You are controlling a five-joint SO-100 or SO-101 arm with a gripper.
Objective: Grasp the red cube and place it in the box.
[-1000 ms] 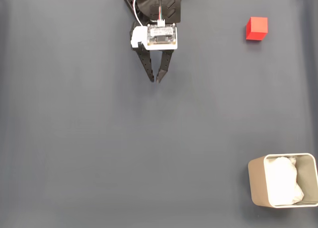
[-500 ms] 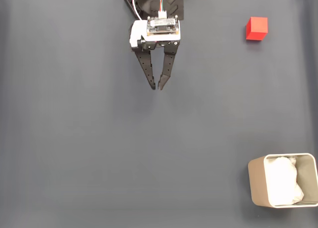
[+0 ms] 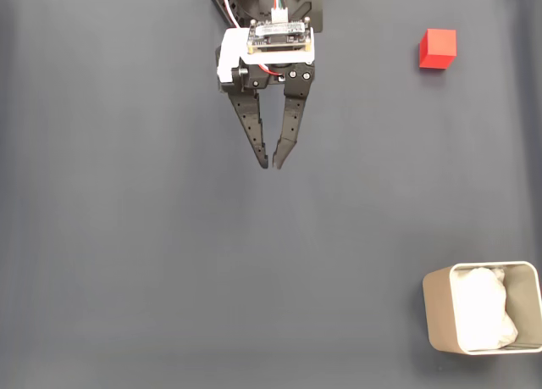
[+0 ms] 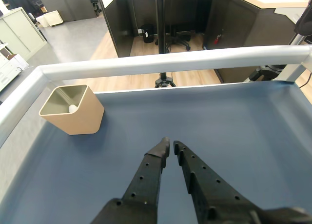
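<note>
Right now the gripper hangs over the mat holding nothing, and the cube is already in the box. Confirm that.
Not quite. The cube is not in the box: the fixed view shows it on the mat near the top right, far from the box at the bottom right. The rest stands: the gripper holds nothing, its fingertips nearly together.

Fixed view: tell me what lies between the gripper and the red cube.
Nothing. In the fixed view the stretch from the gripper to the red cube is bare dark grey mat. The box sits well off that line.

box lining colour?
White, inside the beige-tan box; clearest in the fixed view.
</note>
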